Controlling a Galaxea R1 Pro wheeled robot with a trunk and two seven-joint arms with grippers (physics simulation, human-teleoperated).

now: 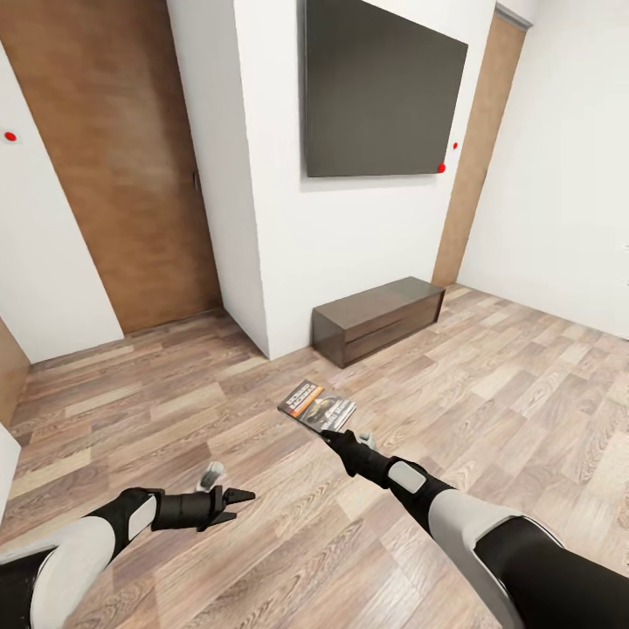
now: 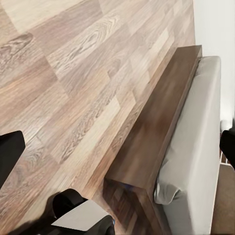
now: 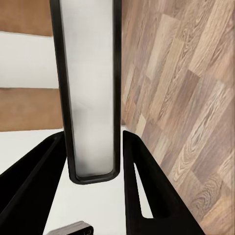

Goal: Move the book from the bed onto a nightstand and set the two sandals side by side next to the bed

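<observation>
Book [image 1: 316,404] sits clamped edge-on in the right hand [image 1: 332,434], held out in front over the wooden floor [image 1: 175,411], while the left hand [image 1: 234,505] hangs beside it with its fingers spread open and nothing between them. Beyond the hands stands a long low bench [image 1: 377,320] under a dark wall screen [image 1: 384,87]; that is not the nightstand. Best to keep the grip firm and the book level while turning toward the bed [image 2: 196,147], whose frame lies just beyond the left hand, and seek the surface beside its headboard.
</observation>
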